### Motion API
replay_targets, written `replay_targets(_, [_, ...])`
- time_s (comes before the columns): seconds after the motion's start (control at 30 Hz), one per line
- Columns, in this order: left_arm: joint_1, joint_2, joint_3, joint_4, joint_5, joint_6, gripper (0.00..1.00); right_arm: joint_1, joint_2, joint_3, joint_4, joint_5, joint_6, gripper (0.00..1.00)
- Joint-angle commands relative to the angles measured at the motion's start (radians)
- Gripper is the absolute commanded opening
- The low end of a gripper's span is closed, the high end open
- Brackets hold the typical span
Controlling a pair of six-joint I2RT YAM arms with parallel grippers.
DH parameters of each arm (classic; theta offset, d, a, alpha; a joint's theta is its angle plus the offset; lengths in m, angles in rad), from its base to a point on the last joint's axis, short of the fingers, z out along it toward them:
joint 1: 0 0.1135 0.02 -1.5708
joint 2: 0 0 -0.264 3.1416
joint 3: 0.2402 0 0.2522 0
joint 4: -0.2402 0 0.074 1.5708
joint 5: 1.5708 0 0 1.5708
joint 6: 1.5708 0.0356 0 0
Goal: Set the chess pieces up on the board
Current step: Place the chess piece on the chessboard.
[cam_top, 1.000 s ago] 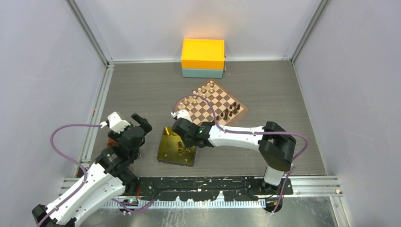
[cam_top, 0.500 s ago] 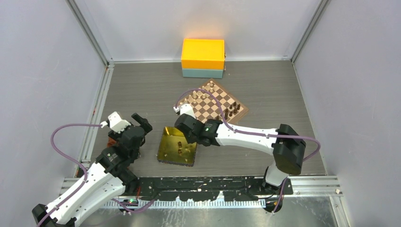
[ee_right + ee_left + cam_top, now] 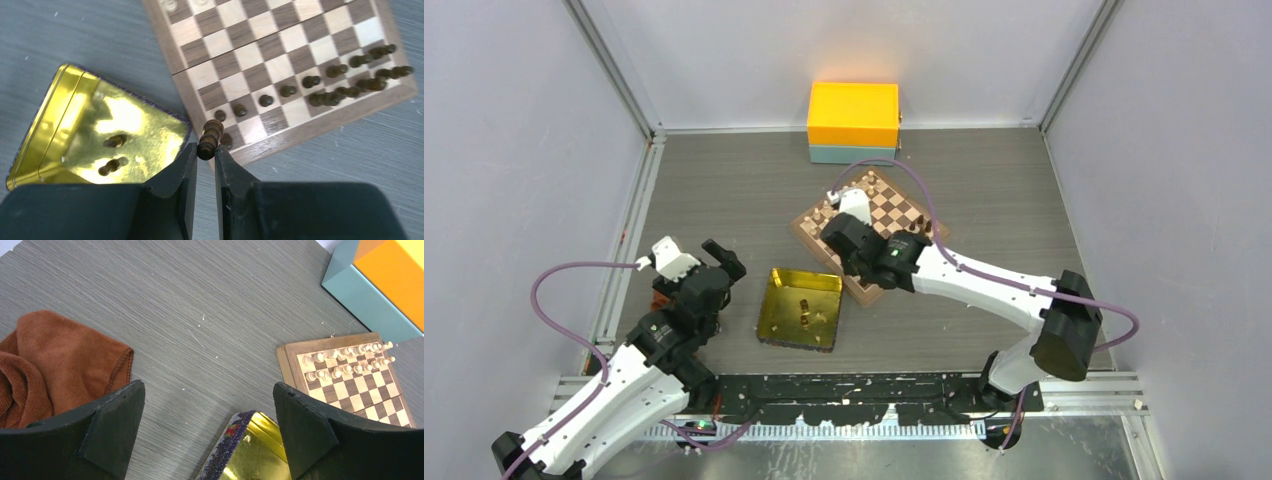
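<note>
The right fingers (image 3: pixel 186 170) clamped a dark chess piece (image 3: pixel 210 137) above the board (image 3: pixel 260 50) edge, beside the gold tray (image 3: pixel 145 135). The left fingers (image 3: pixel 115 415) stood spread, empty.

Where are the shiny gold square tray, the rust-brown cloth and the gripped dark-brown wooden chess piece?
Shiny gold square tray (image 3: pixel 780 300): top external view, bare floor.
Rust-brown cloth (image 3: pixel 60 355): left wrist view, middle fold.
Dark-brown wooden chess piece (image 3: pixel 212 134): right wrist view, its stem.
</note>
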Motion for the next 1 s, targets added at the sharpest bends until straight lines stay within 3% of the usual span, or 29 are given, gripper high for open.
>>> replay_targets(0.0, [-0.005, -0.009, 0.004, 0.023, -0.018, -0.012, 1.0, -0.065, -0.082, -0.017, -0.021, 0.046, 0.041, 0.02])
replay_targets(0.53, [-0.004, -0.001, -0.001, 0.024, -0.011, -0.017, 1.0, -0.291, -0.057, -0.147, 0.042, -0.067, 0.069, 0.02])
replay_targets(0.97, [-0.004, -0.004, -0.004, 0.024, -0.018, -0.017, 1.0, -0.354, 0.011, -0.166, 0.091, -0.143, 0.077, 0.02])
